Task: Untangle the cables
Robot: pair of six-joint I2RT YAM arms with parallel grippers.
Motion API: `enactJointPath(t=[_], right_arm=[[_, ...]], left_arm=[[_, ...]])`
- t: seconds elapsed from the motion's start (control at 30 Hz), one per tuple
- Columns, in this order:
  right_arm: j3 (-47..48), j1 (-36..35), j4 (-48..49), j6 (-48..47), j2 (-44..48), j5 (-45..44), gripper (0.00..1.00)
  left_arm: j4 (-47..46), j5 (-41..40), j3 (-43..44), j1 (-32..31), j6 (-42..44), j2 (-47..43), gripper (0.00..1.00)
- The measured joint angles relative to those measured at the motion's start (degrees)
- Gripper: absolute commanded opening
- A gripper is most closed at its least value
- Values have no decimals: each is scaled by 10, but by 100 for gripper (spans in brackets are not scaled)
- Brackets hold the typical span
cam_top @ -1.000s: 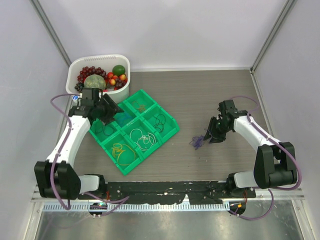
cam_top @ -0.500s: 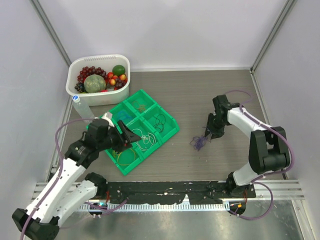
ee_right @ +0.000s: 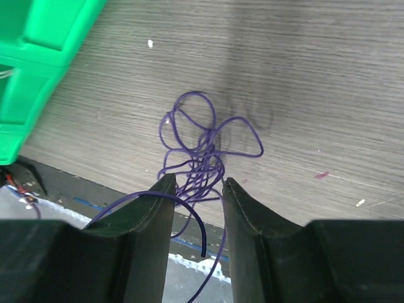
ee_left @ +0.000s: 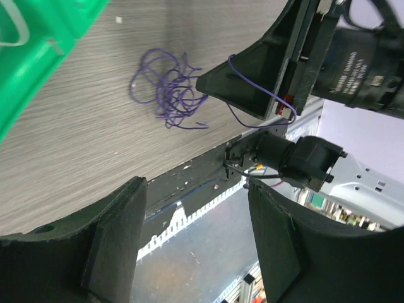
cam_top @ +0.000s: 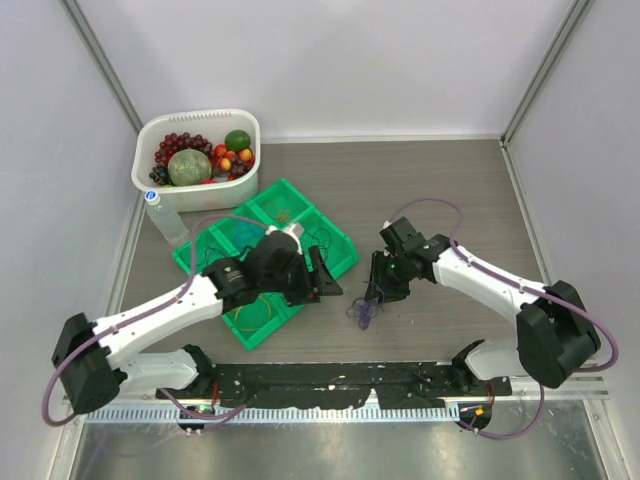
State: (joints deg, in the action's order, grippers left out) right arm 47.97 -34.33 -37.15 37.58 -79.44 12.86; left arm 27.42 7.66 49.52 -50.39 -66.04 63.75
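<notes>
Since half a second ago, the left arm has swung from over the green tray (cam_top: 349, 256) out to its right edge. The left gripper (cam_top: 322, 277) is spread wide and empty, close beside the right gripper (cam_top: 378, 287). The right arm has stretched inward and low, its gripper narrowed on strands of the purple cable tangle (cam_top: 364, 311), which hangs from its fingertips.
</notes>
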Motion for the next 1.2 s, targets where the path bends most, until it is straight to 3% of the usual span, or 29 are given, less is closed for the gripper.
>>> enactJointPath(t=[0.4, 0.57, 0.77, 0.87, 0.97, 1.1, 1.2], right_arm=[[-2, 0, -26, 2, 52, -8, 42], [0, -5, -32, 1, 66, -14, 42], [0, -9, -33, 1, 82, -22, 42], [0, -9, -35, 1, 90, -28, 41], [0, -9, -38, 1, 95, -33, 42], [0, -9, -42, 1, 97, -38, 41], [0, -9, -45, 1, 97, -38, 41]], left_arm=[[-210, 73, 55, -57, 20, 166, 71], [-262, 73, 70, -63, 17, 170, 57], [-268, 57, 70, -63, 1, 182, 48], [-263, 45, 69, -63, -12, 185, 55], [-249, 29, 69, -63, -25, 185, 54], [-223, 13, 70, -63, -33, 188, 42], [-214, 13, 83, -63, -37, 204, 38]])
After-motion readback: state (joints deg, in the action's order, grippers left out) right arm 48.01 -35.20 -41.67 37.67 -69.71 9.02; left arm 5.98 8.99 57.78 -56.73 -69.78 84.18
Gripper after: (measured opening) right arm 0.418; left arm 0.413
